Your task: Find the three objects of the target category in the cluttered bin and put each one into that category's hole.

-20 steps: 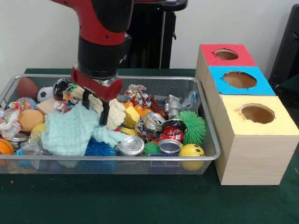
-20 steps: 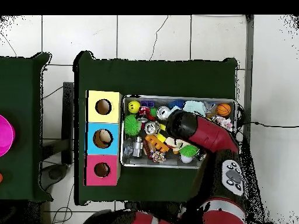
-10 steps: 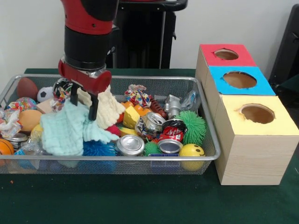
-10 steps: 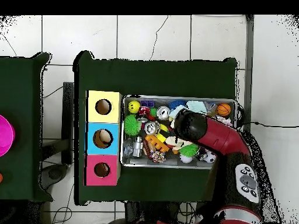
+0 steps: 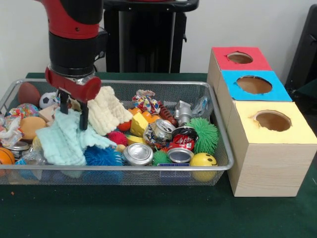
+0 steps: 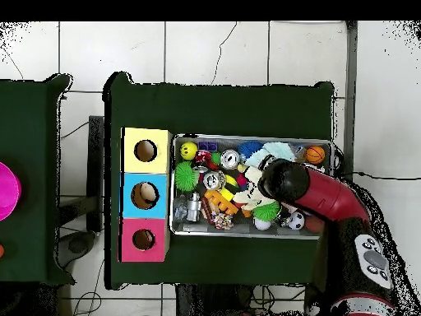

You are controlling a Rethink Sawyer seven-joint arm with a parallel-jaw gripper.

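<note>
Since the earlier frame I have tracked the arm carrying the pincer leftward across the wire bin, clear of the cream cloth and onto the mint cloth. The pincer is wide open, and it holds nothing. Target category remains unidentified; the three-hole box stands just beside the bin, so I judge sorting incomplete.
</note>
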